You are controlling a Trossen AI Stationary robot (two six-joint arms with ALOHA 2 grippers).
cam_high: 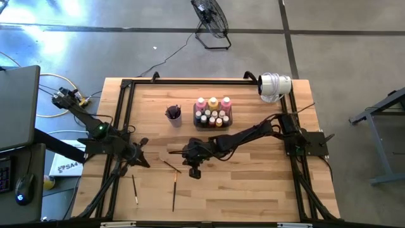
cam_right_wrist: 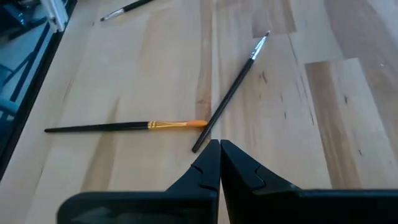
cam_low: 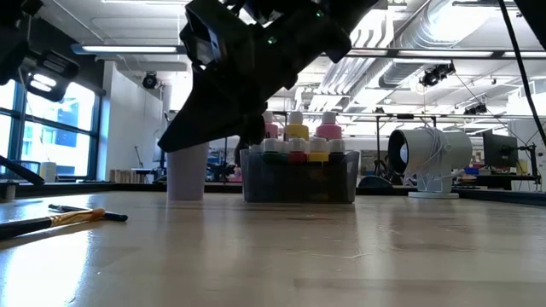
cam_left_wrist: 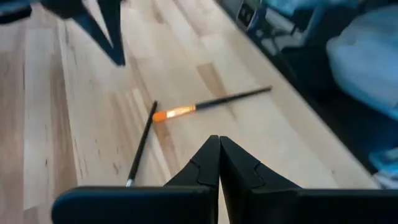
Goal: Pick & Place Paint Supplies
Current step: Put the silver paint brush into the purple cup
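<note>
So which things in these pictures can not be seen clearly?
- Purple cup, high view: its contents are too small to identify.
- Tiny bottles in the tray, low view: the tray wall hides their bodies.
- Left gripper, left wrist view: the paintbrush ahead is blurred.

Light wood plank worktop [cam_high: 253, 183] framed by black rails. Dark grey tray [cam_high: 212, 120] near the back centre, purple cup [cam_high: 174, 116] just left of it, apart from it. White round fan-like unit [cam_high: 274, 86] on the back right corner. Black floor fan [cam_high: 211, 19] on grey concrete behind. Black mouse [cam_high: 24, 189] and laptop [cam_high: 18, 107] on a side desk at left.
</note>
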